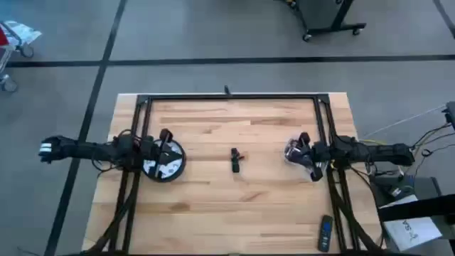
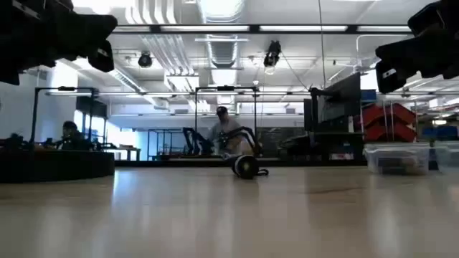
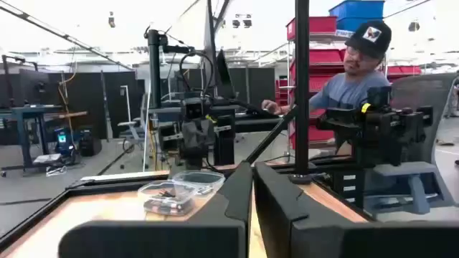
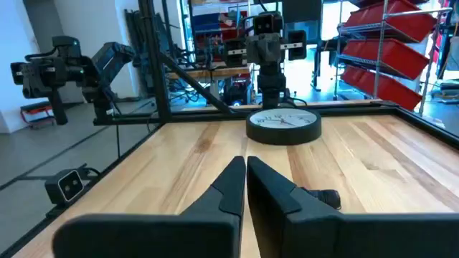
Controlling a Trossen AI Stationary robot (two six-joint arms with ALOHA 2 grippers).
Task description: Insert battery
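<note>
Evidently both grippers, left [image 1: 170, 146] above the clock [image 1: 165, 165] and right [image 1: 298, 146], are clenched empty; batteries [image 3: 168, 204] sit under the right gripper, so release it first.

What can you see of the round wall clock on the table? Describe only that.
The round white-faced wall clock with a dark rim lies flat, face up, on the light wooden table, near its left side. Dark hands and hour marks show on the dial. The left gripper hangs over its edge; contact cannot be judged.
</note>
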